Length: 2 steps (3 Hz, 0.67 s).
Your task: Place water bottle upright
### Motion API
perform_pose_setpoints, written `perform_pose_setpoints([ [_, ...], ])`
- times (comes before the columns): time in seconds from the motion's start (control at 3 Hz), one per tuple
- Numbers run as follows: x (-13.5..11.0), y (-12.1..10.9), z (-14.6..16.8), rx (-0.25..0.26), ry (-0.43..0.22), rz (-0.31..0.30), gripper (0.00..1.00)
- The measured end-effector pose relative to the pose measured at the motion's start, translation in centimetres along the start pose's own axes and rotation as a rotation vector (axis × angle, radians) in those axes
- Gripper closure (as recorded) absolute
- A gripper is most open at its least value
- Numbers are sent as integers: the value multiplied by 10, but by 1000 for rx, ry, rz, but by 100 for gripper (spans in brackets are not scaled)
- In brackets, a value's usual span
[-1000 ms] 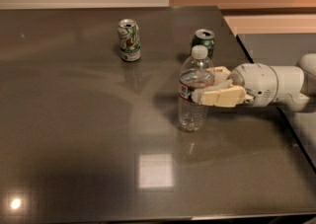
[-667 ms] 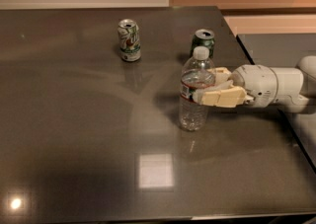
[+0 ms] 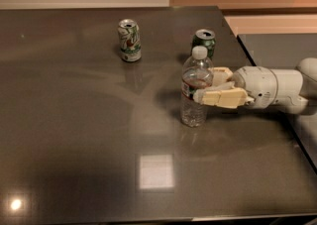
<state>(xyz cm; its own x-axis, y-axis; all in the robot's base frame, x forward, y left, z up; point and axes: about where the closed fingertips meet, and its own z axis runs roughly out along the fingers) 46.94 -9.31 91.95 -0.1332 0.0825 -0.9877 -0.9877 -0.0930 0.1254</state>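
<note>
The water bottle (image 3: 194, 87), clear ribbed plastic with a white cap and a red-edged label, stands upright on the dark table (image 3: 89, 135), right of centre. My gripper (image 3: 210, 86) reaches in from the right at the bottle's mid height. Its near cream finger (image 3: 220, 98) lies across the bottle's front right side and the far finger (image 3: 221, 74) passes behind it. The gripper is opening around the bottle, whose base rests on the table.
A green can (image 3: 204, 42) stands just behind the bottle. A white-and-green can (image 3: 129, 40) stands further left at the back. The table's right edge (image 3: 270, 90) runs under my arm (image 3: 277, 88). A lower grey surface (image 3: 282, 50) lies beyond it.
</note>
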Motion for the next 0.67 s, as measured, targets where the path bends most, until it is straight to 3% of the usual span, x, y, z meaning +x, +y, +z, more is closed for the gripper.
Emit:
perform_pose_setpoints([
  [0.33, -1, 0, 2, -2, 1, -1, 0],
  [0.67, -1, 0, 2, -2, 1, -1, 0],
])
